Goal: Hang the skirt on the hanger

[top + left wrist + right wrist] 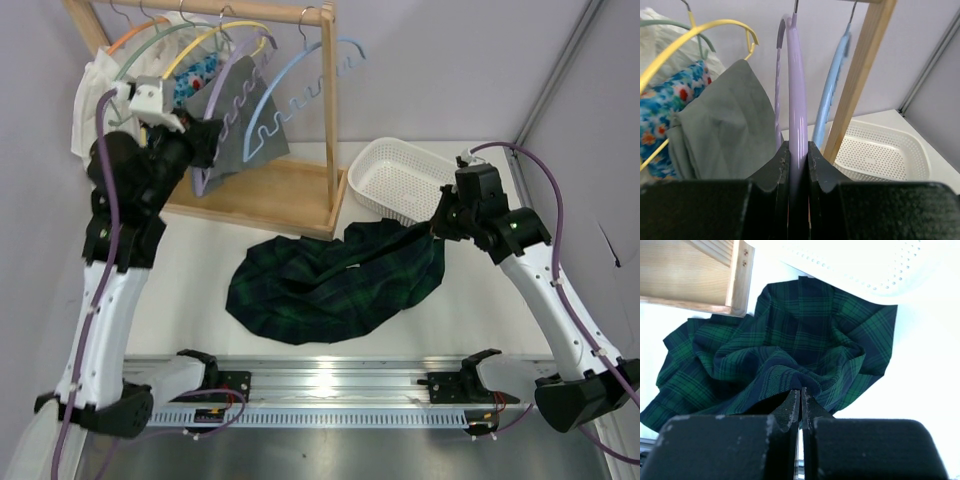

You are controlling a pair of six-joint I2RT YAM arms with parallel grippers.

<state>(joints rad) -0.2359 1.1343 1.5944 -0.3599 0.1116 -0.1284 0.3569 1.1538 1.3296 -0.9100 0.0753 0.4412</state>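
The plaid skirt (330, 285) lies crumpled on the table in front of the wooden rack. My right gripper (436, 225) is shut on a fold of it at its right edge, lifting that part slightly. In the right wrist view the fabric (805, 335) bunches right at the closed gripper (800, 391). The lavender hanger (231, 72) hangs on the rack rail. My left gripper (205, 135) is shut on its lower part. In the left wrist view the hanger (797, 85) runs up from between the closed gripper (798, 148) toward its hook.
The wooden rack (327, 110) stands at the back left on a wooden base. It carries a light blue hanger (300, 70), a yellow hanger (215, 45), a grey garment (245, 135) and a white garment (95, 90). A white basket (395, 175) sits right of the rack.
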